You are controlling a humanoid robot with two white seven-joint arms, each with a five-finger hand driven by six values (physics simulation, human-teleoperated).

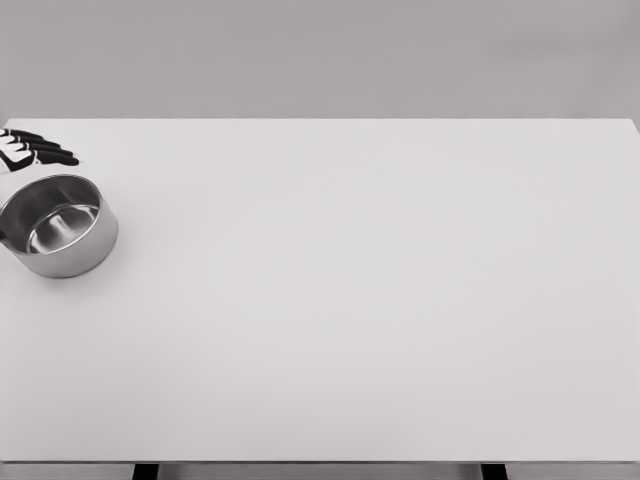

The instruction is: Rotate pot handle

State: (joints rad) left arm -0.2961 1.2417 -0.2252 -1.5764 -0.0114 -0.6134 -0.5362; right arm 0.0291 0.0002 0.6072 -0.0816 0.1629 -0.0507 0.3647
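**Observer:** What have you got on the head view?

**Operator:** I see a steel pot at the far left of the frame, sitting upright on the white table close to its left edge. It looks empty; I can see down to its shiny bottom. I can't make out a handle on it. If there is one, it points off the left edge of the frame or is hidden behind the pot wall.

**Observer:** And the hands?

**Operator:** Only one shows. In the upper left corner, just behind the pot's rim, dark fingers of the left hand lie stretched out side by side, pointing toward the right of the frame. They look extended rather than curled, and I see nothing held in them. Whether they touch the rim I can't tell; they sit very near it. The right hand is out of view.

**Observer:** So where are we in the job?

**Operator:** My read is the approach step: hand at the pot, no grasp made. I'd judge the rotation not yet begun.

**Observer:** Next move?

**Operator:** I'd need to find the handle first, then bring the fingers around it, or against the pot wall, and turn the pot about its own centre. It's near the table edge, so I'd push gently and keep it from sliding left.
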